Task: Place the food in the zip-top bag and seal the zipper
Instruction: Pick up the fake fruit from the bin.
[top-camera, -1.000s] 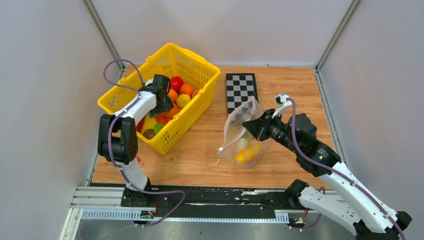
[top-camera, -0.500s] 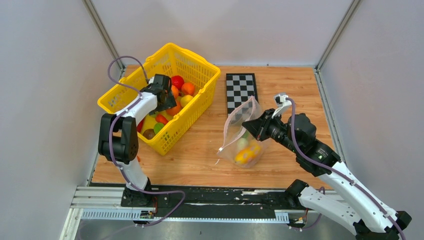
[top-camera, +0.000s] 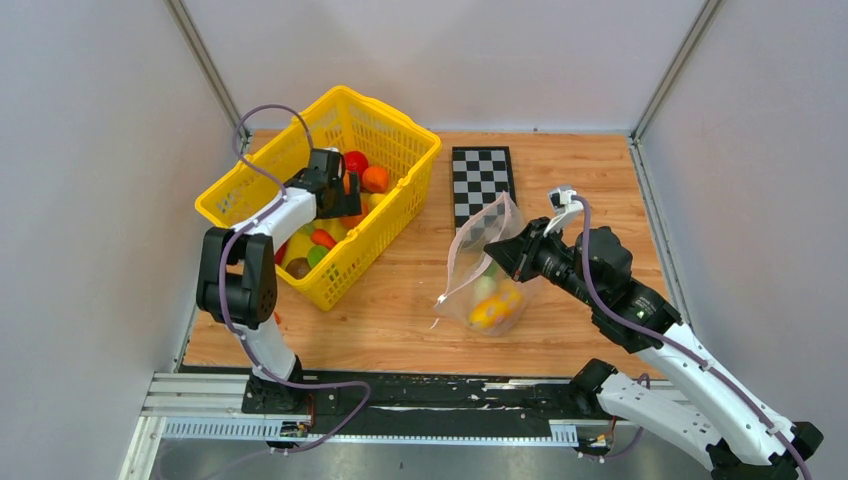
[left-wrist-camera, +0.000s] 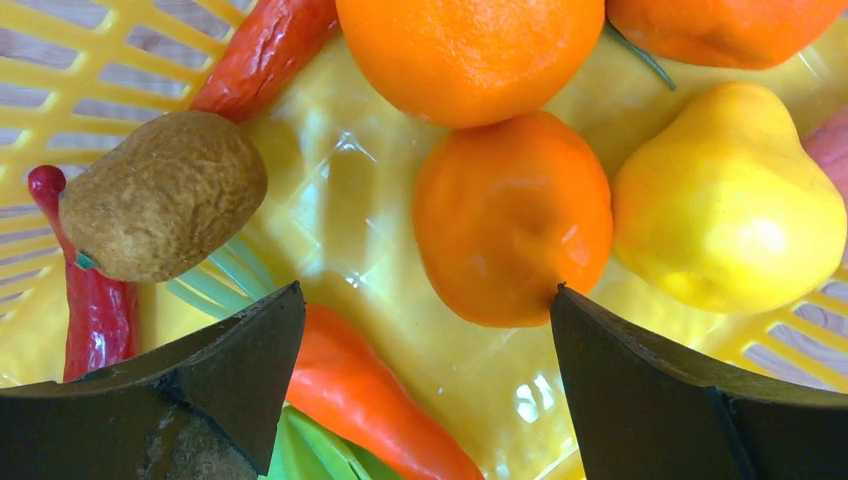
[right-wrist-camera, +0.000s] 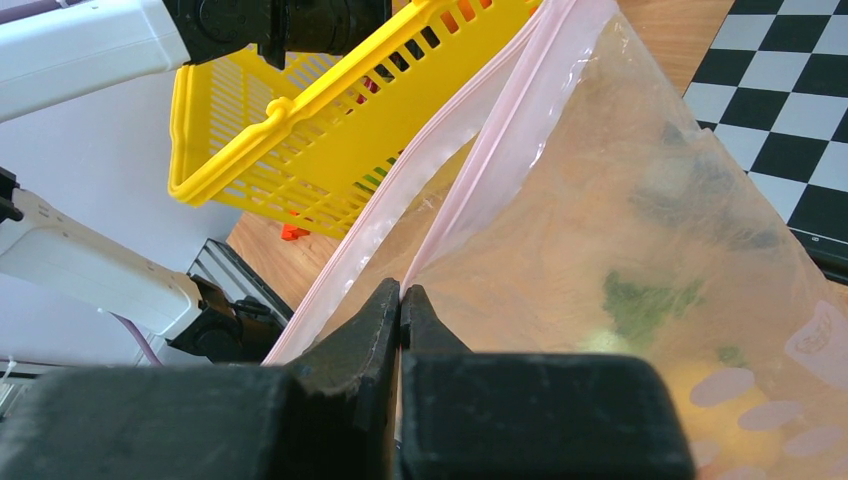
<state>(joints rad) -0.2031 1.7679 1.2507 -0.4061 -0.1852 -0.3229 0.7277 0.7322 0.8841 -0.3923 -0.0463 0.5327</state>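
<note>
**A:** Top view first. Which step are we in?

**B:** Loading. The left gripper (top-camera: 335, 197) hangs inside the basket (top-camera: 400, 125) at the far left. The bag (top-camera: 478, 255) stands right of centre on the table (top-camera: 570, 345), just near of the checkerboard (top-camera: 481, 178), with some food (top-camera: 492, 310) in its bottom. The right gripper (top-camera: 503, 255) is at the bag's right edge. We judge the task partly done, since more pieces wait in the basket.

**A:** Left wrist view?

**B:** The fingers are spread wide and hold nothing. An orange piece (left-wrist-camera: 512, 220) lies on the basket floor in line with the gap. A yellow pear (left-wrist-camera: 725, 200) touches it on the right, and a carrot (left-wrist-camera: 370, 390) lies near the left finger.

**A:** Right wrist view?

**B:** The fingers are pressed together, pinching one wall of the bag just below the zipper (right-wrist-camera: 500, 150). The two zipper strips stand apart, so the mouth is unsealed.

**A:** Next move?

**B:** We would lower the left gripper over the orange piece and close on it alone, clear of the pear. We would then carry it right to the bag's mouth. Sealing comes last.
</note>
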